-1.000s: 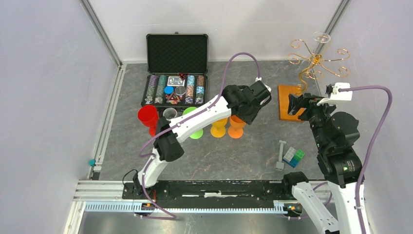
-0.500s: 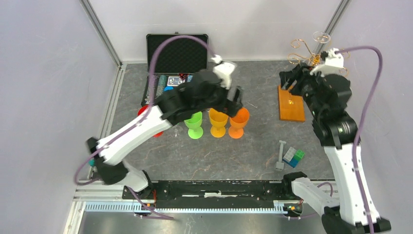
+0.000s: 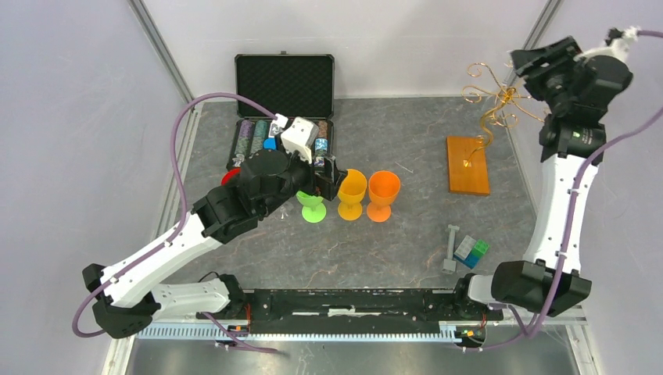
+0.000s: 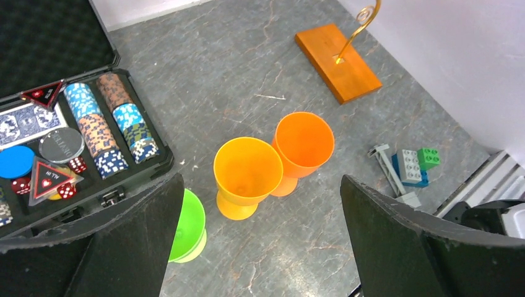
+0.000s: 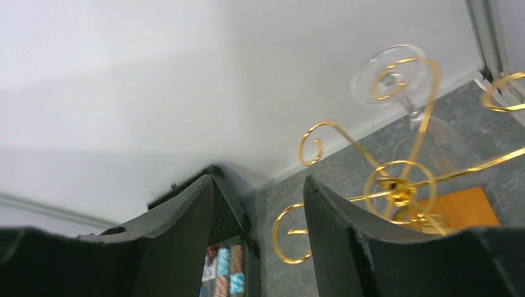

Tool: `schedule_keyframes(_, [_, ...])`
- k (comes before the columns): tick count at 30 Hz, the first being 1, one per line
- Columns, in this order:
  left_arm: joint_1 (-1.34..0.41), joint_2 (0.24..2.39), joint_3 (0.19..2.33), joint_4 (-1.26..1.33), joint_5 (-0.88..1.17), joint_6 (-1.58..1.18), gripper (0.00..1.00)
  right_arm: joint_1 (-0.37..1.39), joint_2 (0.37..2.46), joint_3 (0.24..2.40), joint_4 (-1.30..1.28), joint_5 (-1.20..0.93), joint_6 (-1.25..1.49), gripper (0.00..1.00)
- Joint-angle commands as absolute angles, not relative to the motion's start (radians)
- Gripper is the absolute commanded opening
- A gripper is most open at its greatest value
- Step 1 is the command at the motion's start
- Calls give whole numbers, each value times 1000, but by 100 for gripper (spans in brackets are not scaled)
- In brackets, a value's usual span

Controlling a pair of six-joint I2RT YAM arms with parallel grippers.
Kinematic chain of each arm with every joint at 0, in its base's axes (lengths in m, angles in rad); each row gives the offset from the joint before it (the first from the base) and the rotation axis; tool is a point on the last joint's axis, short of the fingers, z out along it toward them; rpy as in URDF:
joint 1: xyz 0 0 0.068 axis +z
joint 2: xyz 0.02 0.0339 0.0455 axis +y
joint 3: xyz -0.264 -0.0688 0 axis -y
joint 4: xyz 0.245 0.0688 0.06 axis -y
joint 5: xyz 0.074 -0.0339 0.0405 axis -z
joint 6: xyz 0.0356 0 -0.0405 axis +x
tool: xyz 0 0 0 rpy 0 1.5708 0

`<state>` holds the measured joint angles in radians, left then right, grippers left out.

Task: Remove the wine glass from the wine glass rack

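The wine glass rack (image 3: 467,164) stands at the back right, a wooden base with gold spiral arms (image 3: 494,100). In the right wrist view a clear wine glass (image 5: 391,80) hangs upside down by its foot from one spiral of the wine glass rack (image 5: 399,185). My right gripper (image 5: 257,185) is part open and empty, apart from the glass. In the top view the right gripper (image 3: 538,64) hovers high over the rack's top and hides the glass. My left gripper (image 4: 260,185) is wide open above the cups, holding nothing.
Green (image 4: 186,226), yellow (image 4: 247,173) and orange (image 4: 303,145) cups stand mid-table, with a red cup (image 3: 229,178) partly hidden by the left arm. An open black case (image 3: 284,86) of poker chips lies at the back. Toy blocks (image 3: 471,251) lie front right. The walls are close behind the rack.
The left arm pulled back to the left and its gripper opened wide over the cups. The right arm rose from beside the wooden base to the rack's top, its jaws narrowing somewhat.
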<state>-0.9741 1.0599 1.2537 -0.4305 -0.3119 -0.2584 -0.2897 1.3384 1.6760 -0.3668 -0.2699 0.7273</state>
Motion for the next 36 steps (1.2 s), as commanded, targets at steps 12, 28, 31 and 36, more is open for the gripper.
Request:
schedule_keyframes(12, [-954,996,1211,-376,-329,-249,100,-541,1452,1590,-99,-464,1181,55])
schedule_keyframes(28, [-933,1020,1167,-343,-347,-209,100,-449,1691,1929,-446,-207,1016,55])
schedule_keyframes(31, [-930,1017,1158,-344,-356,-206,100,-391,1698,1946,-481,-99,966,55])
schedule_keyframes(36, [-927,1009,1151,-345,-362,-202,100,-341,1680,1916,-501,36,938,54])
